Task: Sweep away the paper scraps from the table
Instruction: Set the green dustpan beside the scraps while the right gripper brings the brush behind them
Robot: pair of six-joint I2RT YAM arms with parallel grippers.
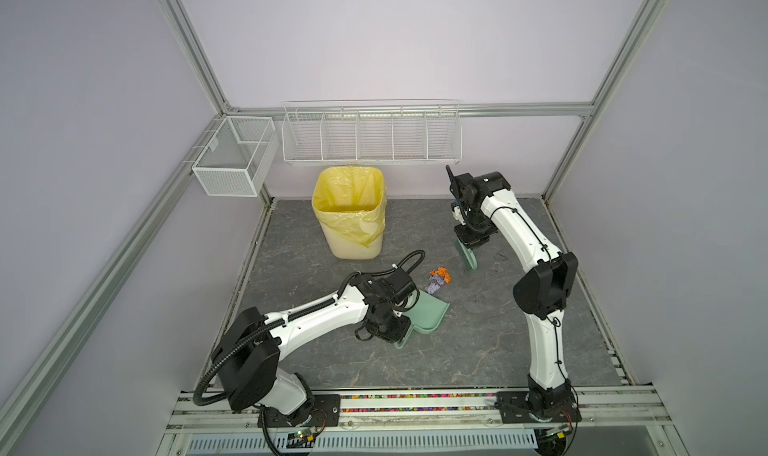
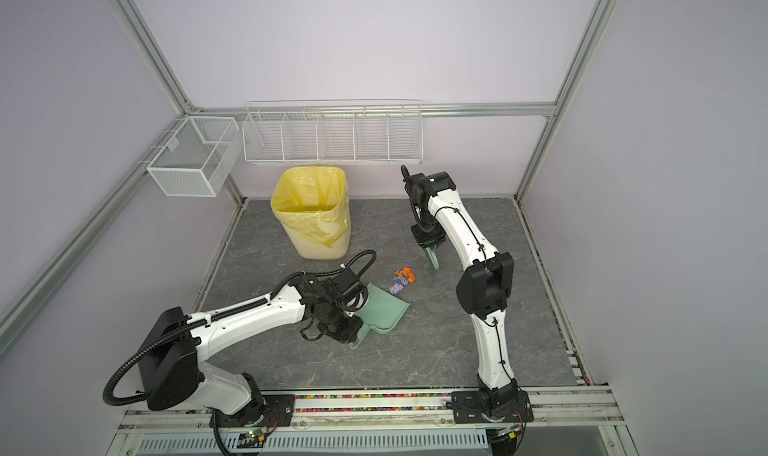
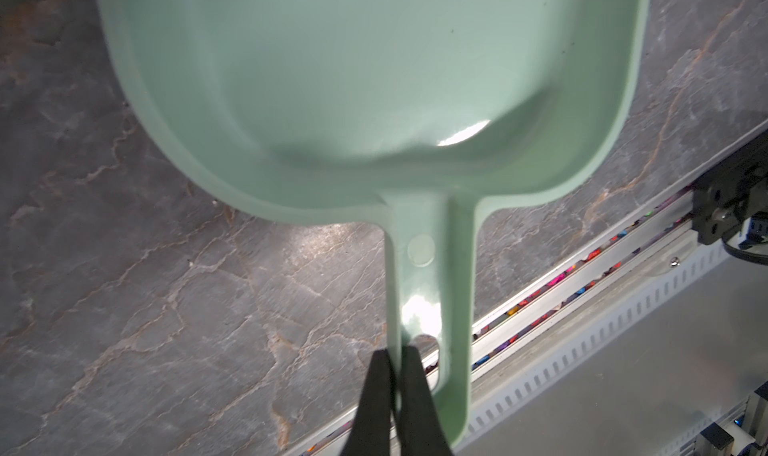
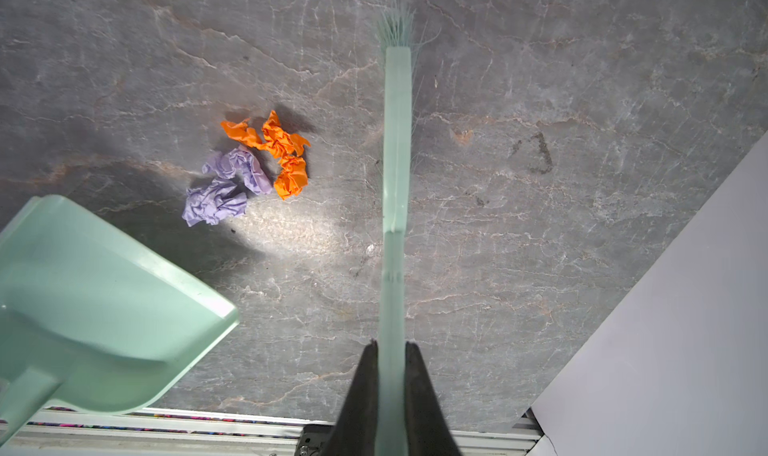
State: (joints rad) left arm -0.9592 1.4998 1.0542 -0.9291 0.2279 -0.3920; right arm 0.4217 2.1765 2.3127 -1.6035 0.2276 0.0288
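At the upper left of a top view a white mesh basket [image 1: 232,159] hangs from the frame, with a long wire rack [image 1: 370,136] beside it on the back rail; below the rack, left of centre, a cream bin [image 1: 349,213] with a yellow liner stands upright on the table [image 1: 478,350], a dark grey veined slab.

From the lower left the left arm reaches toward the centre; the left gripper [image 3: 397,350] is clamped tight on one side rail of the handle of a mint-green dustpan [image 1: 428,312], pinching it near the handle's end; the pan is bare inside, and its open lip points toward the upper right of the top views.

Just beyond that lip, at the centre of both top views, the paper scraps [image 4: 249,167] lie in one small cluster on the table: lavender wads nearest the pan, orange wads touching them on the far side; whether the nearest wad touches the lip cannot be told.

Right of the cluster and apart from it hangs a mint-green brush [image 1: 467,256], bristles downward; whether they meet the table cannot be told; the right gripper [image 4: 390,346] is closed on its handle, the right arm arching in from the lower right.
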